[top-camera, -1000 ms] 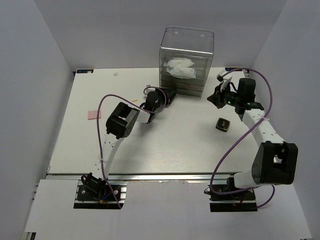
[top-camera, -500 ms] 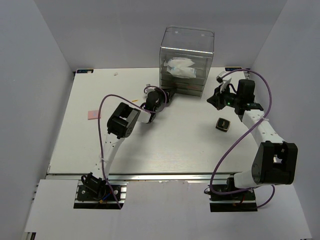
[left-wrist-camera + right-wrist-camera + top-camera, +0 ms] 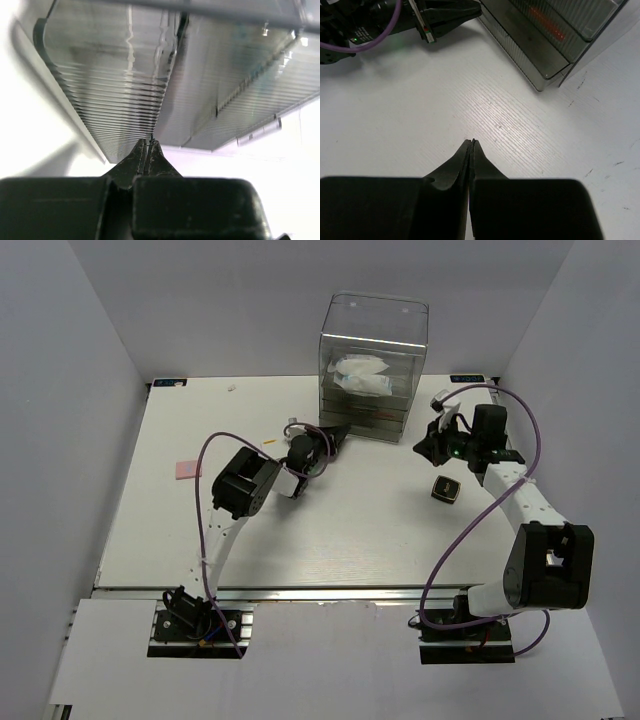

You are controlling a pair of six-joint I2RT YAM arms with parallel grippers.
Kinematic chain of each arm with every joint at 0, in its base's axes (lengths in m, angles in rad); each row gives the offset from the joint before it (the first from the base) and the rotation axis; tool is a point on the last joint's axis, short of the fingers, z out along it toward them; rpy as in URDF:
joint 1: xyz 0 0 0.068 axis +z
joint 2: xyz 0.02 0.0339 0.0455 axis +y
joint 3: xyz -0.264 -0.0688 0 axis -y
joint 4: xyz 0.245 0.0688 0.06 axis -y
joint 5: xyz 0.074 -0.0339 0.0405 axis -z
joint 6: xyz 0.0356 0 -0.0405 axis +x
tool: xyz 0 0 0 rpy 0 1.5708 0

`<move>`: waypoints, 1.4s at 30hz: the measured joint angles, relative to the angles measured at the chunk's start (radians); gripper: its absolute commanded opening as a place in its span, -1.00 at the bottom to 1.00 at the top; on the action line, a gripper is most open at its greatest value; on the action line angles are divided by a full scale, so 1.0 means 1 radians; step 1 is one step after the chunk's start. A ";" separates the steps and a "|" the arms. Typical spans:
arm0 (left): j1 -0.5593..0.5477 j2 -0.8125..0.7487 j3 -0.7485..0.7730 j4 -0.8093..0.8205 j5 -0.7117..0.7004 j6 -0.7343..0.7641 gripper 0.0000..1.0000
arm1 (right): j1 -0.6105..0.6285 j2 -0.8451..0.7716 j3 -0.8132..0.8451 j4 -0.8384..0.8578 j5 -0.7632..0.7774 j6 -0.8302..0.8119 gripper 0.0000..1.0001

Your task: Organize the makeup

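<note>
Two claws: we saw the left claw (image 3: 148, 146) shut on the bottom drawer's small handle, pulling it open, and the right claw (image 3: 471, 144) with tips pressed together and nothing between them.
Left claw place: hard against the lower drawer fronts of the box (image 3: 375, 315); it held the bottom one's handle.
Right claw place: well above the bare table (image 3: 420, 115), just off the box's front right corner.
Makeup: the compact (image 3: 446, 489) lay right of and in front of the box. The pink square (image 3: 187, 469) lay well to the box's left. The packets (image 3: 362, 377) sat inside the box, high up. A red stick (image 3: 547, 25) showed through a drawer front.
Risk: we judged the shut tips could slide off the small drawer handle. A firm pull might drag or tip the box.
Second risk: the right arm might knock the compact.
Writing: we could read none.
</note>
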 measured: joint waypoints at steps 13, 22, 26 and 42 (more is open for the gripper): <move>-0.006 -0.242 -0.404 0.054 0.039 0.051 -0.53 | 0.000 0.082 -0.010 -0.158 0.153 -0.116 0.79; -0.010 -0.270 -0.430 0.014 0.080 0.061 0.33 | -0.008 0.210 0.061 -0.272 0.347 -0.271 0.79; -0.010 -0.328 -0.460 -0.025 0.109 0.077 0.37 | -0.025 0.249 0.099 -0.312 0.392 -0.381 0.79; 0.016 -0.849 -0.611 -0.459 0.199 0.449 0.96 | -0.035 0.404 0.185 -0.502 0.414 -0.623 0.79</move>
